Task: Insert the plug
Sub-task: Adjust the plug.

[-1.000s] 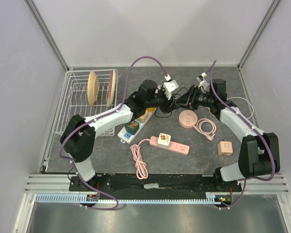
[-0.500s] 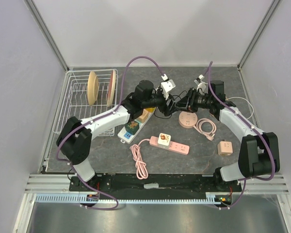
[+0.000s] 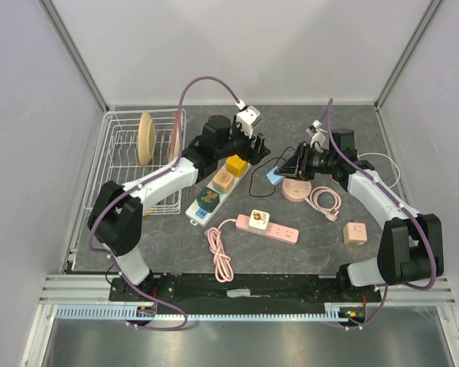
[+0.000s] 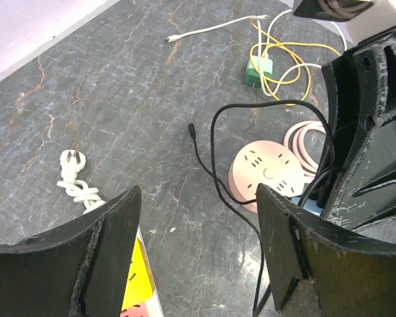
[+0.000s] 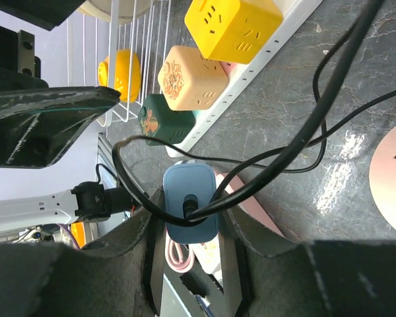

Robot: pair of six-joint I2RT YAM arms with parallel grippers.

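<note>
My left gripper [image 4: 197, 264] holds its jaws spread wide, both dark fingers [image 4: 99, 257] angled downward. My right gripper [image 5: 190, 221] is pinched on the blue plug [image 5: 188, 188], one finger on each side. My left arm [image 3: 164, 177] and right arm [image 3: 375, 191] reach forward, wrists turned toward each other.

I am logging, at the left of the surface [image 3: 168, 246], a wire dish rack [image 3: 107, 160] holding two upright plates [image 3: 146, 138]. Beside it, a white power strip [image 3: 191, 208] is carrying three cube adapters [image 3: 236, 165]. A peach cube adapter [image 3: 355, 232] is sitting at right. A green adapter [image 4: 257, 70] is lying among a yellow cable [image 4: 287, 46].
</note>
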